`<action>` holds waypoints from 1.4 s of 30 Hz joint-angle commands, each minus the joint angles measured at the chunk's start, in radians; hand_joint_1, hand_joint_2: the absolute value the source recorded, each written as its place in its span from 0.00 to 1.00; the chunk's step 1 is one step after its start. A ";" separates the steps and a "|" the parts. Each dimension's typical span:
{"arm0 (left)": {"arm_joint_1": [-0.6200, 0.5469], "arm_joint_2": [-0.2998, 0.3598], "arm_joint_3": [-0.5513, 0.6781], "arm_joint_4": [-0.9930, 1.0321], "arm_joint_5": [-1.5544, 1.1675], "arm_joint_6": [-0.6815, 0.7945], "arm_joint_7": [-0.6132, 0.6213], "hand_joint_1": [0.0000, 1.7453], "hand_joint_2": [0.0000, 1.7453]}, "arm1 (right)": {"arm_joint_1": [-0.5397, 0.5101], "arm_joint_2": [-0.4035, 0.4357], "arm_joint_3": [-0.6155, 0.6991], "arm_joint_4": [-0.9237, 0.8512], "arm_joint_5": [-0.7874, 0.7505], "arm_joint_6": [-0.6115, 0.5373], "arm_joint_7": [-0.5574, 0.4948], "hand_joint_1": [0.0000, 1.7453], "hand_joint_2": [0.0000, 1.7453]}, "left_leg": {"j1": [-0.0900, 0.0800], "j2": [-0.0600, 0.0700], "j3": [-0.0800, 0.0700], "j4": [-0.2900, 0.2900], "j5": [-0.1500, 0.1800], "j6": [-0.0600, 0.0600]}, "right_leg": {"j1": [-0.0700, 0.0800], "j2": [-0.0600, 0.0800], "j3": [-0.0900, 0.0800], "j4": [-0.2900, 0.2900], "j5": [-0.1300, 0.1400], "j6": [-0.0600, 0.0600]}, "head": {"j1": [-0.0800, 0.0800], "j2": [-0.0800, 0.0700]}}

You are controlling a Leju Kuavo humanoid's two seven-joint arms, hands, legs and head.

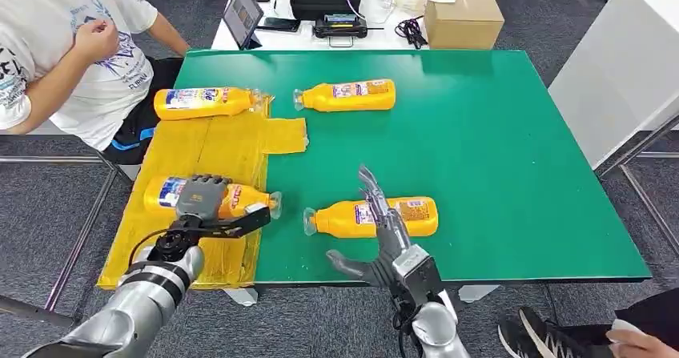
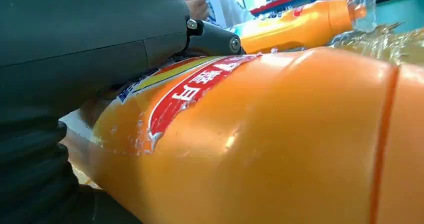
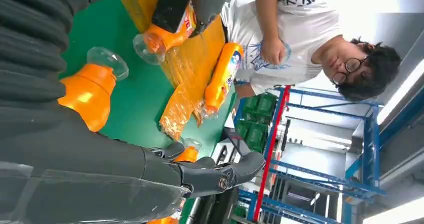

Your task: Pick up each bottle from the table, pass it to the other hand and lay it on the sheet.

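— From up top, what's the left hand (image 1: 206, 200) doing?
— Its fingers (image 1: 210, 183) are wrapped over the near bottle (image 1: 240, 199), which lies on the yellow sheet (image 1: 204, 146) at the green desk's (image 1: 496, 134) left edge. The right hand (image 1: 384, 238) is spread wide, holding nothing, over another bottle (image 1: 416, 216) lying on the desk just right of the sheet.

— And the left wrist camera?
— The gripped bottle (image 2: 280, 134) right up close under the hand (image 2: 90, 48).

— The right wrist one?
— Fingers (image 3: 220, 176) apart, bottles and sheet (image 3: 192, 63) beyond, a seated person (image 3: 280, 38) past the sheet.
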 commanded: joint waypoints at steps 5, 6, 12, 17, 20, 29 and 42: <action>-0.036 0.027 0.049 0.123 0.087 -0.082 -0.058 0.64 1.00 | -0.014 -0.005 0.005 0.039 0.008 -0.003 0.009 0.00 1.00 | 0.001 0.002 0.002 0.000 -0.001 -0.001 | 0.001 0.002 0.002 -0.001 0.000 -0.002 | 0.000 0.000; -0.034 0.015 0.094 0.124 0.148 -0.129 -0.108 0.01 1.00 | -0.015 -0.004 0.003 0.038 0.008 -0.004 0.009 0.00 1.00 | 0.002 0.003 0.004 0.000 -0.002 -0.002 | 0.002 0.002 0.003 -0.001 0.000 -0.003 | 0.000 0.000; -0.027 -0.006 0.209 0.146 0.346 -0.337 -0.267 0.00 0.00 | -0.045 -0.006 0.001 0.077 0.006 -0.007 0.010 0.00 1.00 | 0.001 0.004 0.007 -0.001 -0.002 -0.002 | 0.001 0.004 0.006 -0.002 0.000 -0.002 | 0.000 0.000; -0.019 -0.001 0.254 0.155 0.461 -0.459 -0.348 0.00 0.00 | -0.068 -0.008 0.009 0.117 0.007 -0.017 0.002 0.00 1.00 | 0.000 -0.004 0.010 -0.002 0.000 -0.001 | 0.000 -0.003 0.012 -0.002 -0.001 -0.001 | 0.000 0.000; -0.017 0.003 0.271 0.159 0.518 -0.521 -0.385 0.00 0.00 | -0.078 -0.007 0.008 0.135 0.006 -0.027 -0.001 0.00 1.00 | -0.001 -0.006 0.013 -0.002 0.000 -0.001 | 0.000 -0.004 0.015 -0.002 -0.001 -0.001 | 0.000 0.000; 0.015 0.005 0.413 0.130 0.842 -0.806 -0.562 0.00 0.00 | -0.110 -0.014 0.032 0.215 0.013 -0.065 -0.016 0.00 1.00 | 0.000 -0.003 0.017 -0.003 0.000 -0.002 | 0.000 -0.002 0.018 -0.002 0.000 -0.002 | 0.000 0.000; 0.019 -0.021 0.467 0.108 0.934 -0.839 -0.635 0.00 0.00 | -0.105 -0.017 0.037 0.212 0.021 -0.076 -0.020 0.00 1.00 | 0.000 -0.005 0.013 -0.001 0.001 -0.002 | 0.000 -0.004 0.015 -0.001 -0.001 -0.002 | 0.000 0.000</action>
